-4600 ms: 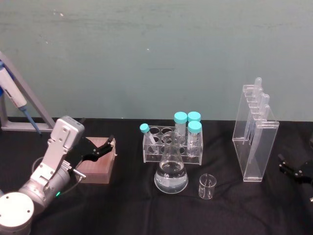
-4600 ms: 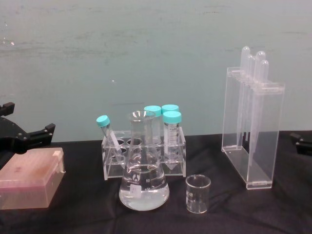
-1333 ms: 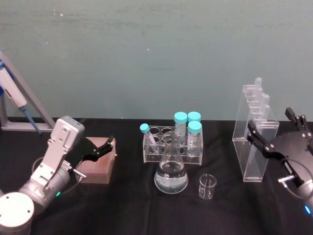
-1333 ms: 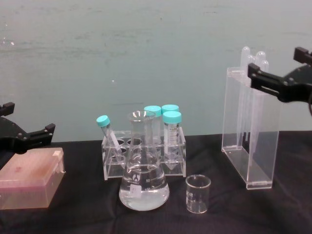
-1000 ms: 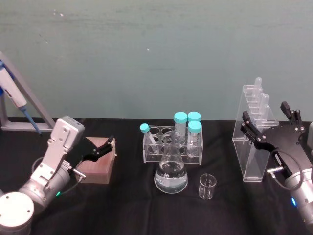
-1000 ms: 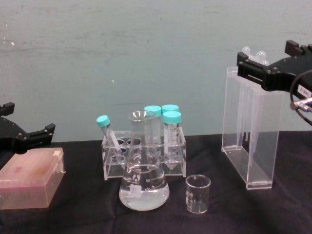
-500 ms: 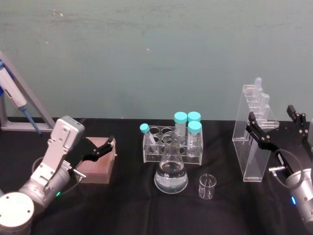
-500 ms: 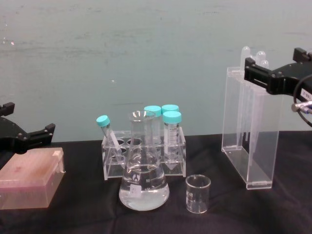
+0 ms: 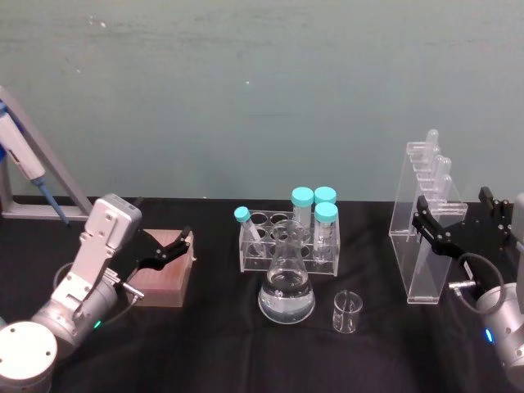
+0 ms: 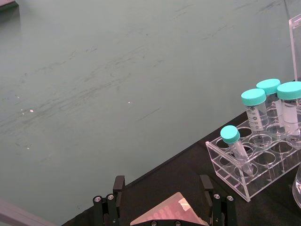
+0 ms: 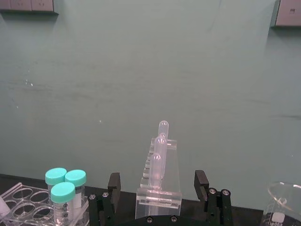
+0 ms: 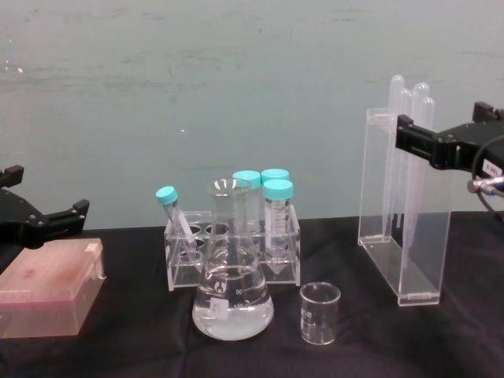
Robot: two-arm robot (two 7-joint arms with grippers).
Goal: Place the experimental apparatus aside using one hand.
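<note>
The right gripper (image 9: 454, 214) hangs at the right side of the table (image 9: 246, 352), level with the upper part of the pipette stand (image 9: 426, 246). Its jaws are spread wide. In the right wrist view the near end of the stand sits between the two fingers (image 11: 201, 180), with a gap on each side, so neither finger touches it and nothing is held. From the chest view one black finger crosses in front of the top of the stand, just under the bulbs of the pipettes (image 12: 409, 98).

The stand is upright on the black cloth, well to the right of the other glassware. The flask (image 9: 286, 282) stands near the middle with clear liquid in its base, and the small beaker (image 9: 346, 312) is just beside it on its right, not touching. Behind the flask is a clear tube rack (image 9: 286, 246) with teal-capped tubes, one of them leaning.

The left gripper (image 9: 182, 244) is parked at the left, jaws open, over a pink box (image 9: 164, 274); it grips nothing
</note>
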